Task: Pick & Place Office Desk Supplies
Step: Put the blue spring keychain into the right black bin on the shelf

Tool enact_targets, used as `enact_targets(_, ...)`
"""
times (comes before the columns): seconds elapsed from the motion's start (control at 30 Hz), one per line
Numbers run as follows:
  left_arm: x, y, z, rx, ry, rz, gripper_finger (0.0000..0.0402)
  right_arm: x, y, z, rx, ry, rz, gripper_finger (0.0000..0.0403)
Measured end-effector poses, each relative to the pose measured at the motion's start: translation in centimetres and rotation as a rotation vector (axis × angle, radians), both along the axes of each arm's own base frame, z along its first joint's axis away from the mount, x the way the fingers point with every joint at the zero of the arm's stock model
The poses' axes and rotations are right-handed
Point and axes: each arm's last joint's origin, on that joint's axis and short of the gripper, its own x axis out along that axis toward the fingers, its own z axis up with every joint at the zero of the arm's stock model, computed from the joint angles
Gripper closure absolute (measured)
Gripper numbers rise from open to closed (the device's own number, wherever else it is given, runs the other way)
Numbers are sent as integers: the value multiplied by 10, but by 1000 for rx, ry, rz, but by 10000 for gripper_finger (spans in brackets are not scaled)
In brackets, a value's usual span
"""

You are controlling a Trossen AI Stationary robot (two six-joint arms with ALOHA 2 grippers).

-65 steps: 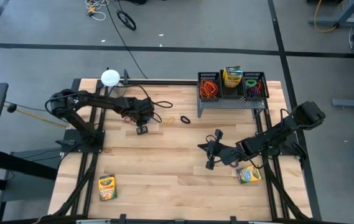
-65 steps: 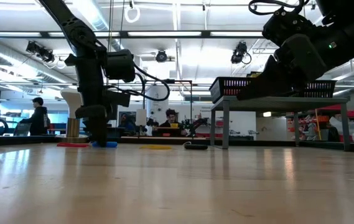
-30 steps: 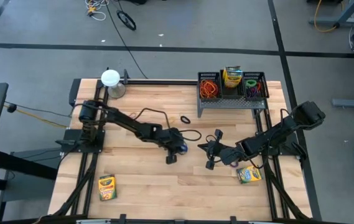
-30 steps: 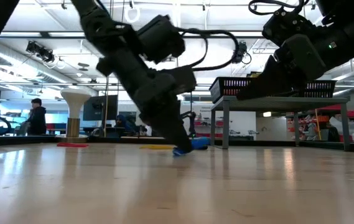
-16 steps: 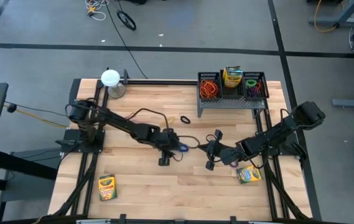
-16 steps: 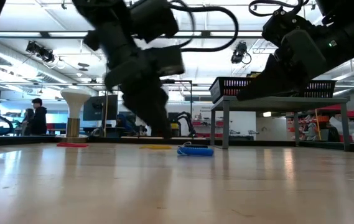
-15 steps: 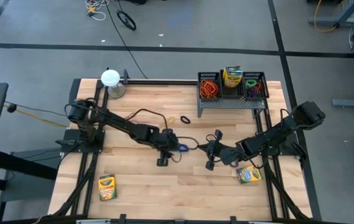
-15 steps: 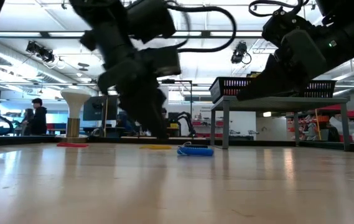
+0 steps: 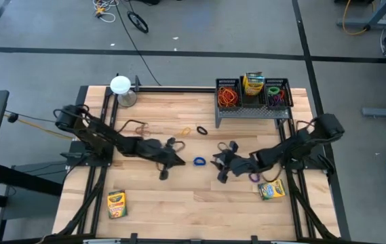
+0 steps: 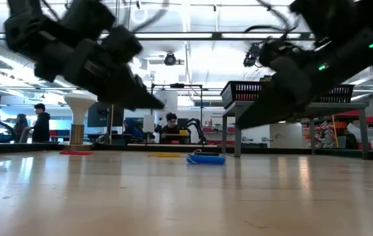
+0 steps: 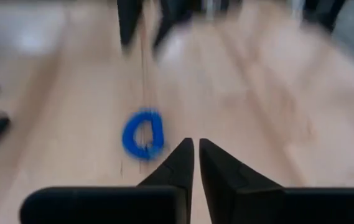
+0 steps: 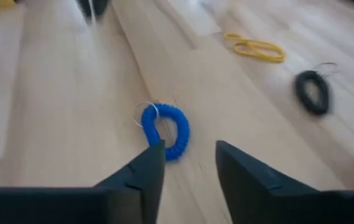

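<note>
The blue coiled band (image 9: 199, 161) lies flat on the table (image 9: 179, 203), between the two grippers and touching neither. The left gripper (image 9: 165, 171) sits just beside it, fingers nearly shut with nothing between them. The right gripper (image 9: 220, 169) faces it from the other side, jaws parted and empty. The black mesh rack (image 9: 252, 108) at the table's far edge holds orange bands (image 9: 228, 95), a crayon box (image 9: 253, 84) and mixed bands (image 9: 277, 94) in separate compartments.
</note>
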Motion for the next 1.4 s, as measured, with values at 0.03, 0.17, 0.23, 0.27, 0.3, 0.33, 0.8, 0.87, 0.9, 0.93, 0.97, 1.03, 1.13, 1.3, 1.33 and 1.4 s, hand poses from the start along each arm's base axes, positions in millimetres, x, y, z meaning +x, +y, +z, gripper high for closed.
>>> enact_targets(0.03,-6,1,1,-7,-59,5,374,6,1,-3,-3,12,-1,249)
enact_targets(0.17,-30,6,1,-15,-235,44,378,30,4,-16,-58,69,25,206)
enact_targets(0.23,-41,9,-1,-13,-288,76,378,41,4,-22,-74,95,31,185)
enact_targets(0.27,-45,10,-1,-14,-310,92,378,44,4,-25,-84,116,35,175)
enact_targets(0.3,-49,11,-1,-15,-327,108,378,48,4,-27,-85,124,35,164)
enact_targets(0.33,-53,12,-2,-13,-339,124,378,51,4,-29,-84,136,41,155)
enact_targets(0.8,-54,14,0,-13,-367,175,378,60,-14,-39,-18,187,121,225)
enact_targets(0.87,-54,14,0,-15,-367,175,378,59,-11,-39,-36,193,141,259)
enact_targets(0.9,-54,14,0,-16,-367,174,378,59,-10,-39,-45,197,150,276)
enact_targets(0.93,-54,14,0,-16,-367,175,378,58,-9,-39,-52,201,156,292)
enact_targets(0.97,-54,14,0,-16,-367,175,378,58,-8,-39,-60,203,166,307)
enact_targets(1.03,-54,14,0,-16,-367,175,378,56,-6,-36,-77,209,178,333)
enact_targets(1.13,-54,14,0,-16,-367,175,378,51,-5,-26,-94,226,182,354)
enact_targets(1.3,-54,14,0,-16,-365,175,378,33,0,10,-125,244,137,345)
enact_targets(1.33,-54,14,-1,-16,-363,175,378,28,1,18,-129,244,130,343)
enact_targets(1.4,-54,14,-1,-15,-359,174,378,15,4,38,-141,228,107,342)
